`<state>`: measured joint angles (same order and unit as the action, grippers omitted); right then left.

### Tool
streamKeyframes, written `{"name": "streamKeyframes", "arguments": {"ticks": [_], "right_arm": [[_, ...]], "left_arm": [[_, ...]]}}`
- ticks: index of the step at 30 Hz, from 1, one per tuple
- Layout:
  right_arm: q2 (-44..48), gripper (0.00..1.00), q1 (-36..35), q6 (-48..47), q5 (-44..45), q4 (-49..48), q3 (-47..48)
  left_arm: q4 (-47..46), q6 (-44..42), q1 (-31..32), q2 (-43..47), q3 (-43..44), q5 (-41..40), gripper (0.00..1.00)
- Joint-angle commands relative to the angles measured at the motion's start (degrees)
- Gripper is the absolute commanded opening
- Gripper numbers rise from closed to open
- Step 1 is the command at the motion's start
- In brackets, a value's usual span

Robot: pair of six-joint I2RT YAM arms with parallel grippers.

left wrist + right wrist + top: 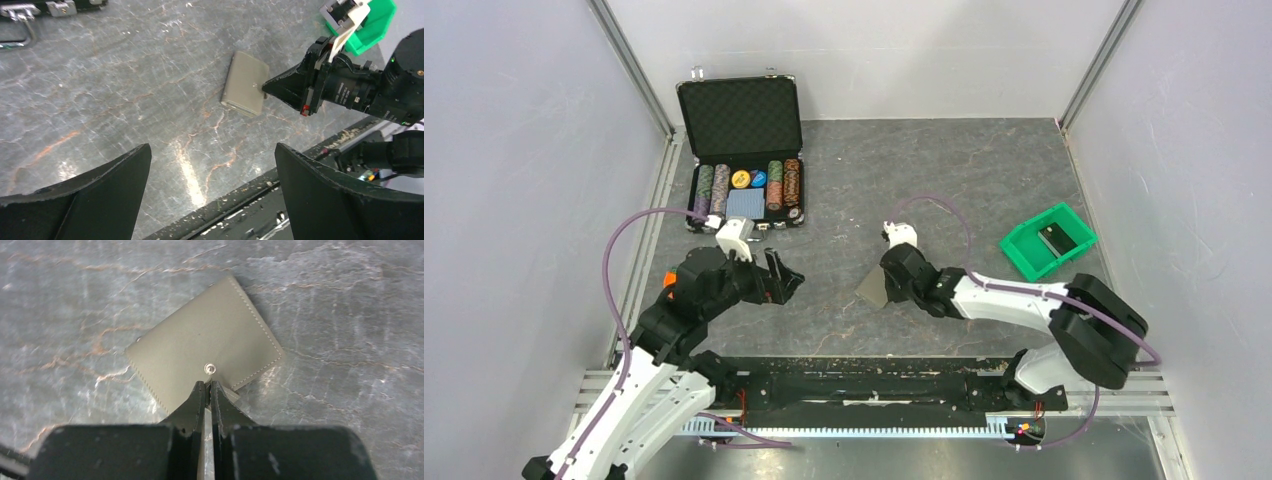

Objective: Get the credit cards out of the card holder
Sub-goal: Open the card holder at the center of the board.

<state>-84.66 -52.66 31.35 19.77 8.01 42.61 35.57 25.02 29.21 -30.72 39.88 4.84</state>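
Note:
The card holder [870, 291] is a tan wallet lying folded shut on the grey table, its snap facing up. It also shows in the left wrist view [244, 82] and the right wrist view [200, 345]. My right gripper [882, 287] [207, 384] is low over the table and shut, its tips pinching the wallet's edge just below the snap; it also shows in the left wrist view [264, 86]. My left gripper [788, 278] [212, 148] is open and empty, hovering left of the wallet. The credit cards are hidden.
An open black chip case [744, 160] stands at the back left. A green bin [1047, 240] holding a dark object sits at the right, also seen in the left wrist view [372, 27]. The black front rail [874, 385] runs along the near edge.

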Motion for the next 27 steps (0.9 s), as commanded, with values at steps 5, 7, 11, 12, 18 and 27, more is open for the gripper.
{"name": "streamKeyframes", "arguments": {"ticks": [5, 7, 11, 12, 18, 27], "right_arm": [[14.34, 0.00, -0.35, -11.41, -10.80, -18.20, -11.98], [17.16, 0.00, -0.25, -12.41, -10.58, -18.45, -13.17], [21.90, 0.00, 0.27, -13.81, -11.31, -18.79, -15.31], [22.88, 0.00, 0.43, -13.58, -11.84, -19.16, -16.02], [26.72, 0.00, 0.62, -10.50, -17.95, -25.58, -19.54], [25.68, 0.00, 0.72, -9.41, -23.55, -30.52, -20.41]], "left_arm": [[-0.38, 7.96, -0.29, -7.10, 2.06, 5.48, 1.00], [-0.20, 8.76, -0.19, -9.67, 1.98, 6.48, 0.98], [-1.71, 9.96, 0.60, -14.24, 0.43, 5.70, 0.95], [-1.71, 9.77, 1.47, -16.08, 0.48, 4.33, 0.95], [-8.84, 11.06, 6.56, -23.34, 0.13, 4.85, 0.95], [-25.61, 17.35, 11.54, -32.58, -3.45, 7.83, 0.96]]}}
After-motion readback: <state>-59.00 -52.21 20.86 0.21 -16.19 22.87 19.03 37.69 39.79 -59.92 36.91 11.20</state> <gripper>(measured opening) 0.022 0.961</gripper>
